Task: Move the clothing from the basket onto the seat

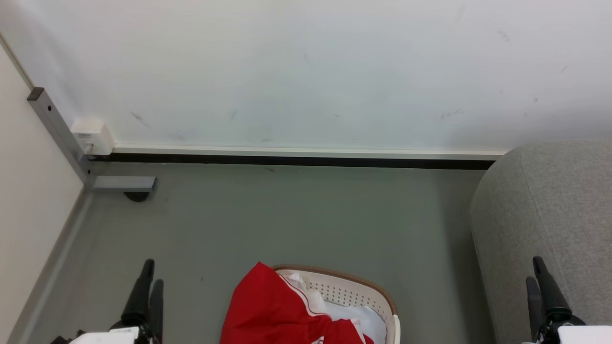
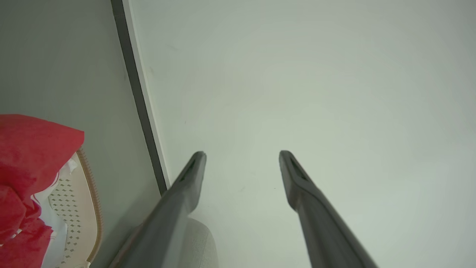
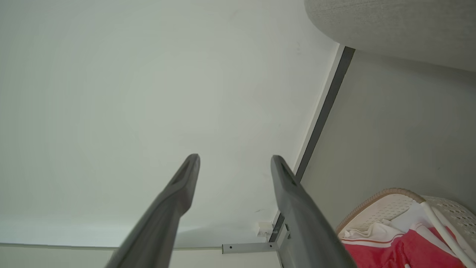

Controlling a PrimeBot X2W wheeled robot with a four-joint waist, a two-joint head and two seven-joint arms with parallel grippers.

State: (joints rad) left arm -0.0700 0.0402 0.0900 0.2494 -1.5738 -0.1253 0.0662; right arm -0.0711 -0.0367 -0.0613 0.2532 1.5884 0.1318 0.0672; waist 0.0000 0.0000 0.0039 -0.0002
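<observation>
The clothing (image 1: pixel 277 310) is a bright red heap with white striped trim, piled in the basket (image 1: pixel 373 286) at the bottom centre of the head view and hanging over its left rim. The cream basket has a brown rim and rows of small holes. The grey seat (image 1: pixel 550 205) fills the right side. My left gripper (image 1: pixel 154 271) stands open to the left of the basket, holding nothing. My right gripper (image 1: pixel 534 270) stands open in front of the seat, also holding nothing. In the left wrist view, the left gripper (image 2: pixel 241 154) points at the wall, with clothing (image 2: pixel 29 149) and basket (image 2: pixel 80 201) at the left edge. The right gripper (image 3: pixel 235 158) shows the seat (image 3: pixel 401 26), basket (image 3: pixel 386 204) and clothing (image 3: pixel 394 249).
A white wall with a dark baseboard (image 1: pixel 296 160) runs across behind the grey floor (image 1: pixel 296 220). A grey metal post with a foot bracket (image 1: pixel 122 183) and a white box (image 1: pixel 92 136) stands in the far left corner. A pale wall closes the left side.
</observation>
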